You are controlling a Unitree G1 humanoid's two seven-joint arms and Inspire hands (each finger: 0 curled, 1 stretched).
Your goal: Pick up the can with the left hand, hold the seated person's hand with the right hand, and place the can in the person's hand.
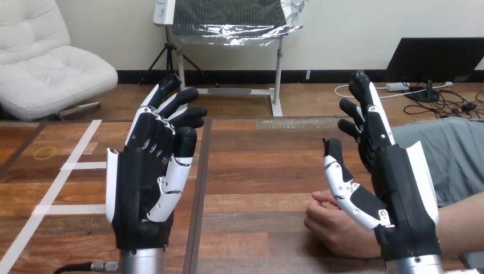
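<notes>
My left hand point(145, 182) is raised at the left of the head view, palm turned inward, its fingers partly bent and nothing in it. At the right my right hand point(394, 182) is also upright and open, thumb spread toward the middle. The person's hand point(331, 225) rests on the wooden table point(257, 171) just below and behind my right thumb, loosely closed; my fingers are not curled round it. Whether my thumb touches it I cannot tell.
White tape lines point(63, 177) cross the table's left part, with a small yellow ring point(44, 152) lying beside them. A dark seam point(200, 188) runs down the tabletop between my hands. The person's forearm point(462, 220) comes in from the right edge.
</notes>
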